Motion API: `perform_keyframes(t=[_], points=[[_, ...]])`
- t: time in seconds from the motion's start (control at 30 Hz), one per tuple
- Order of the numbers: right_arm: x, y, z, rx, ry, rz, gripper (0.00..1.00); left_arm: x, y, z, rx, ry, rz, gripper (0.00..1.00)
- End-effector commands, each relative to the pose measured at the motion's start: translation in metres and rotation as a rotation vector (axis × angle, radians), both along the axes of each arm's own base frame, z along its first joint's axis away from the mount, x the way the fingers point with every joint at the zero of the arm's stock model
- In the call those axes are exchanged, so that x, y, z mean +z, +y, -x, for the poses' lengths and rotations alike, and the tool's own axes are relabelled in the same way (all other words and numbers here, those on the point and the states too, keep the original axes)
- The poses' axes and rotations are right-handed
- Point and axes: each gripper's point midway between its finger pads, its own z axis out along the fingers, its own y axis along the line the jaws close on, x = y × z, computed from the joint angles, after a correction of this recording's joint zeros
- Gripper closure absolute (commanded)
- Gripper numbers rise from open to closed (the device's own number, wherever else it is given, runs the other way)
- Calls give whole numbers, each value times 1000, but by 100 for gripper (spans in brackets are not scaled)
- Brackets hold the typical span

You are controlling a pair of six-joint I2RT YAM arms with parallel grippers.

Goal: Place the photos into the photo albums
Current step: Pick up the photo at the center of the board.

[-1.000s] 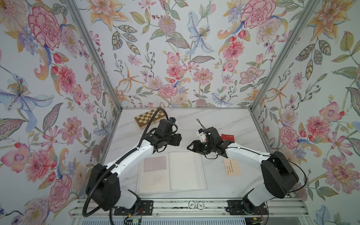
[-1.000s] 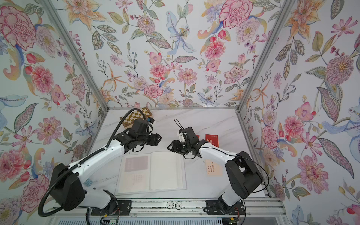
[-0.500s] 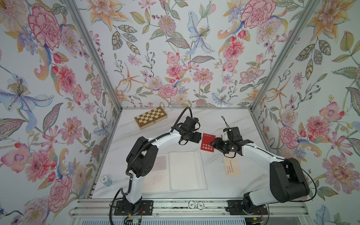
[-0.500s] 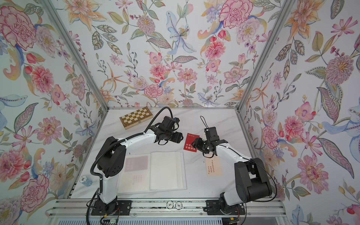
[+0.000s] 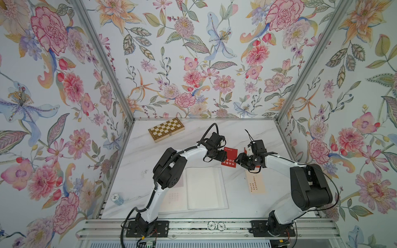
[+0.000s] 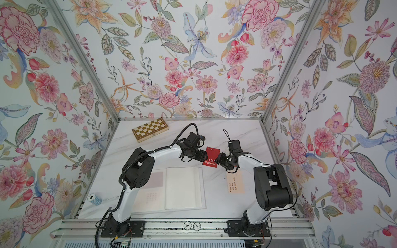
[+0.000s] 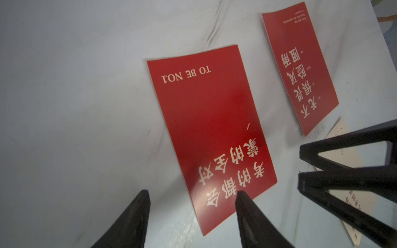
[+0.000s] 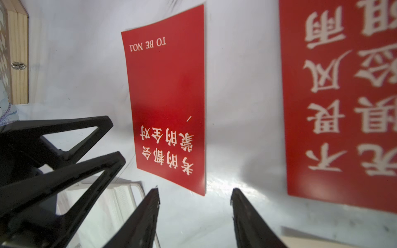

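Red photo point(image 5: 230, 157) lies flat on the tabletop point(image 5: 139, 163), beside the open album point(image 5: 204, 189).
Both arms just left the album for it; left fingers point(image 7: 137, 216) and right fingers point(image 8: 247, 219) are apart, empty. Grabbing likely comes next.

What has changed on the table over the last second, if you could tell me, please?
The left gripper swung to its right, up to the red card; the right gripper drew back rightward, uncovering that card. Both are open, holding nothing. The album, cream card and chessboard stayed put.
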Motion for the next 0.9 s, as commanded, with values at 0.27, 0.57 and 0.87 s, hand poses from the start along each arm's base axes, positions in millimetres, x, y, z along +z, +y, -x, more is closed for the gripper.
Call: perform_keyframes(t=[0.27,0.57,0.87], points=[[-10,2,-18,12,16,7,45,-12,-4,8,-6,48,13,39],[-20,8,-23,17,37,-22,45,-21,-5,18,-5,82,30,39],[-27,13,-24,24,47,-47,48,-32,-8,24,-9,108,26,40]])
